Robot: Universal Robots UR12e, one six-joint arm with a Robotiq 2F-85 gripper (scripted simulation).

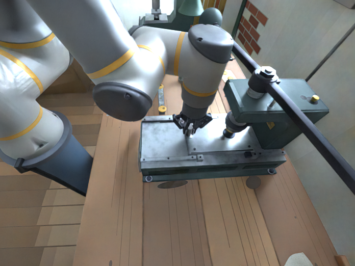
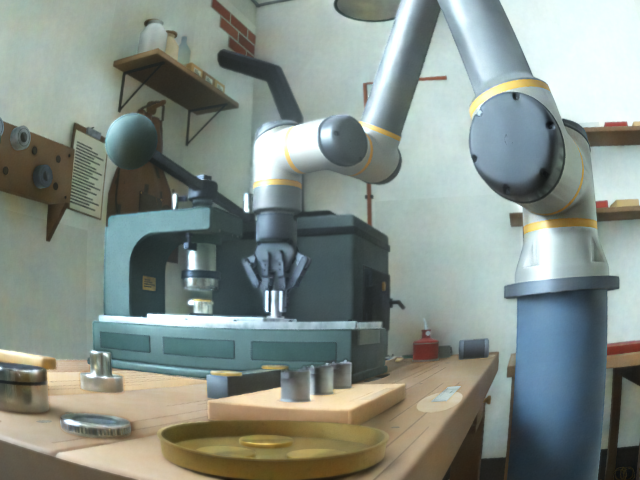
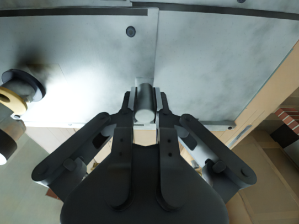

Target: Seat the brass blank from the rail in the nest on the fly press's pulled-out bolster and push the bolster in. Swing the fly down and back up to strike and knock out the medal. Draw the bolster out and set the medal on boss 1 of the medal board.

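Observation:
The bolster's upright grey handle peg (image 3: 144, 106) stands on the end of the sliding bolster plate (image 1: 218, 140) and is clamped between the fingers of my gripper (image 1: 189, 132), which points straight down at the press bed. The bolster sits pushed in under the ram (image 1: 231, 128), whose tip hangs just above the brass-rimmed nest. The fly arm (image 1: 301, 120) with its ball weight (image 2: 131, 140) crosses the top of the green press frame. The medal board (image 2: 310, 400) with three grey bosses lies on the bench in front of the press. The nest is in view under the ram.
The press base (image 2: 238, 346) fills the bench's middle. A brass tray (image 2: 274, 448) with discs lies nearest the second side camera, and a rail (image 1: 161, 98) with a brass blank lies in front of the press. Open bench spreads on the near side.

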